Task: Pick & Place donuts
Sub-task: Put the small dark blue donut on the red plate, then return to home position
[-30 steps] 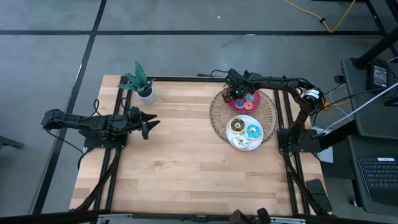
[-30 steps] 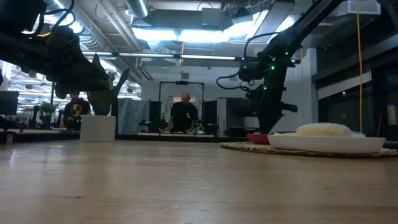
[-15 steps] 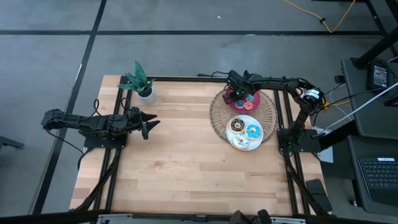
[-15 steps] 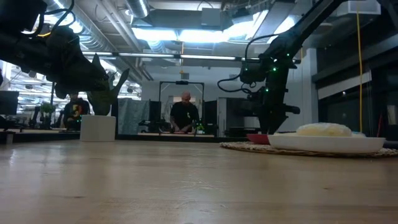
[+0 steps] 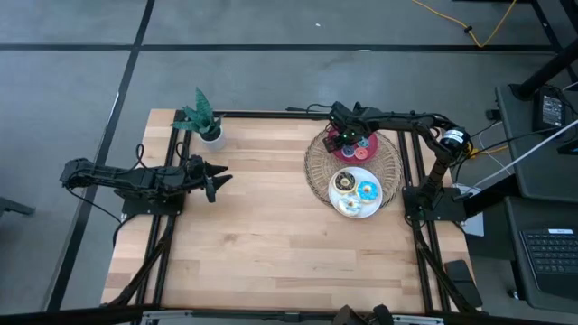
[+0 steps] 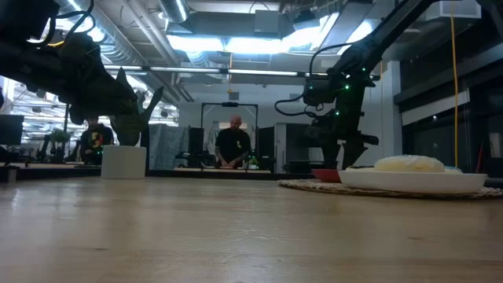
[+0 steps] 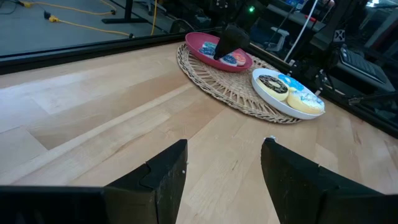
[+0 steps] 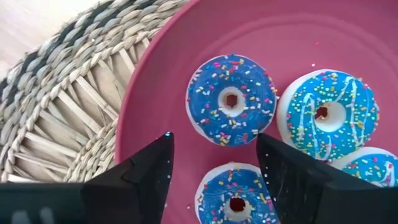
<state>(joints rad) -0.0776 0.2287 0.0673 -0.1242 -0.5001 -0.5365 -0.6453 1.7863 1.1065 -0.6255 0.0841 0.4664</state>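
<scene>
The high view looks straight down on the whole desk point(image 5: 271, 217). The low view looks level across it from desk height. The left wrist view faces the red plate point(image 7: 205, 53) from afar; the right wrist view sits close above it.
</scene>
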